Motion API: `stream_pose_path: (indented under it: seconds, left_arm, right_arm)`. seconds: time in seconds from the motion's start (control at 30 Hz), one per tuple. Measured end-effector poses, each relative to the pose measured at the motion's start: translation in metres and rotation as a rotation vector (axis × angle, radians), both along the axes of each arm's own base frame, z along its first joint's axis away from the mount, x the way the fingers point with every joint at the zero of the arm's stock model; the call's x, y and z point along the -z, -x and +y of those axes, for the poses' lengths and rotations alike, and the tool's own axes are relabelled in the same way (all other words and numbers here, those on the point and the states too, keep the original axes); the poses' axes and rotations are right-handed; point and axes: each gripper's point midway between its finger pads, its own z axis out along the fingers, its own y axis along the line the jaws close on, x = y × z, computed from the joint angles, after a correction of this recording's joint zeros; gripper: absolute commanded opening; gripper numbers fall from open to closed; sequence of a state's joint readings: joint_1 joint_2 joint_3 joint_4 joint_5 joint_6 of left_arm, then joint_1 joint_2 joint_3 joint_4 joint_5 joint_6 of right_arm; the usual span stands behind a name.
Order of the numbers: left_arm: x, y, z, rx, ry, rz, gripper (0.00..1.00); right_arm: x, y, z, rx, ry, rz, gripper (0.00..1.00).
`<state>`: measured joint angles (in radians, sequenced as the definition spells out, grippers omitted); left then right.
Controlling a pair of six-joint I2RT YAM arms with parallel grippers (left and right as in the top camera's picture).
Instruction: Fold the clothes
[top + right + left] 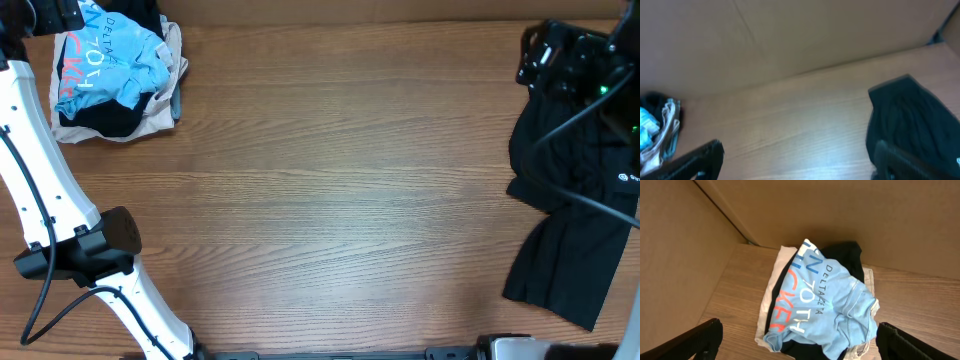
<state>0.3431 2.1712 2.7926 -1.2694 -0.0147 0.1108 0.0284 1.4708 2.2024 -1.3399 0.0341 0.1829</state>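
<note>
Far left corner of the wooden table (330, 180): a light blue T-shirt (825, 305), crumpled on top of a black garment (845, 252) and a beige garment (777, 275), close to the cardboard wall (840, 210). Printed on it in small dark letters "DELTAZETA"; next to that, big white characters like "70TH" and red ones ending in "CKEY" - partly lost in the folds. At the right edge, a second black garment (570, 200) spread out, with a white mark too small to read. Left gripper (799, 330) above the pile, jaws wide, holding nothing. Right gripper (799, 150) also wide and empty - near the second black garment.
</note>
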Motion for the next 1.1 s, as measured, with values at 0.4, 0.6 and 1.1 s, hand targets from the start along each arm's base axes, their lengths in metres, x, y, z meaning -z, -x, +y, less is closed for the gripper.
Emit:
stream_pose_path:
  seconds: [0.4,0.6,1.1]
  left_arm:
    - [0.0,0.0,0.0,0.0,0.0,0.0,1.0]
    - [0.0,0.0,0.0,0.0,0.0,0.0,1.0]
    - [0.0,0.0,0.0,0.0,0.0,0.0,1.0]
  right_arm:
    - [0.058,0.017,0.007,-0.034,-0.021,-0.242,1.0]
    - [0.108,0.06,0.006,-0.04,-0.025,-0.383,1.0]
    - [0.231,0.101,0.005,-0.043,-0.029,-0.715,1.0]
